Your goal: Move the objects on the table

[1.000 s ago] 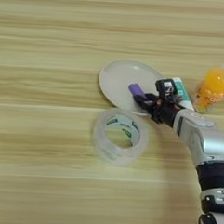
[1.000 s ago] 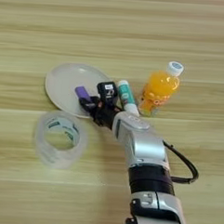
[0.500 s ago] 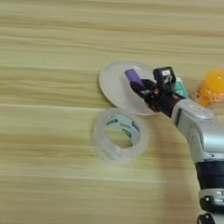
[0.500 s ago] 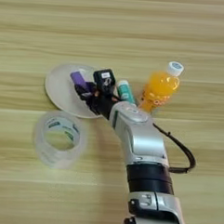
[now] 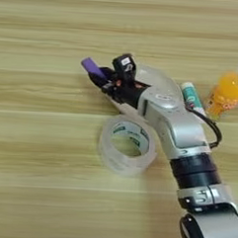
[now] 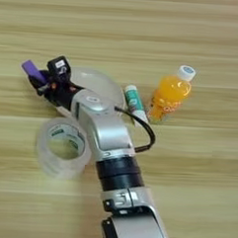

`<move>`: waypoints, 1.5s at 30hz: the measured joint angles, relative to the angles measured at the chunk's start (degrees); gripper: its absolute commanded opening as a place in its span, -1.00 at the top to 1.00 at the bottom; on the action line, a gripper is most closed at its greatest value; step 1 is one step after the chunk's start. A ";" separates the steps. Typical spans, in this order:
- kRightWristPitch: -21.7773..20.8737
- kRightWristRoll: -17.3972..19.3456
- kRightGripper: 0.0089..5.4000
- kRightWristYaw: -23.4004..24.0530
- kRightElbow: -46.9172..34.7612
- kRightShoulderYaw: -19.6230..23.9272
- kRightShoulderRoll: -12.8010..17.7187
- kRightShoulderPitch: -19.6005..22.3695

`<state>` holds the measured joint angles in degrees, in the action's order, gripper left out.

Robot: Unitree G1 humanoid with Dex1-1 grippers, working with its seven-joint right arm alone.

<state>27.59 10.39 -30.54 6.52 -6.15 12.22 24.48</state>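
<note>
Your robot's right arm [image 6: 103,135] is a smooth silver forearm with a ribbed black wrist collar, a thin black cable looping out at its three o'clock side, and a black end effector [image 5: 110,80] with small red accents.

Taking the plate [image 6: 100,83] as the landmark on the table [image 5: 38,186]: the tape roll [image 5: 127,144] lies before it, the glue stick [image 6: 134,103] just right, the bottle [image 6: 170,95] farther right, and the block [image 5: 91,67] at its left, past the rim.

Bright, even light, faint shadows, overall slightly soft focus
</note>
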 measured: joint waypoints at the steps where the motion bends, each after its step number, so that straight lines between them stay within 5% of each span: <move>1: -0.09 -0.38 0.47 -0.06 0.90 -0.75 -0.55 0.13; 21: -6.47 -7.61 0.47 -1.69 26.19 -5.68 -5.34 9.02; 45: -9.59 -12.00 0.48 -6.17 42.54 -7.18 -6.23 18.91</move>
<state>18.00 -1.61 -36.71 49.06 -13.33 5.99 43.39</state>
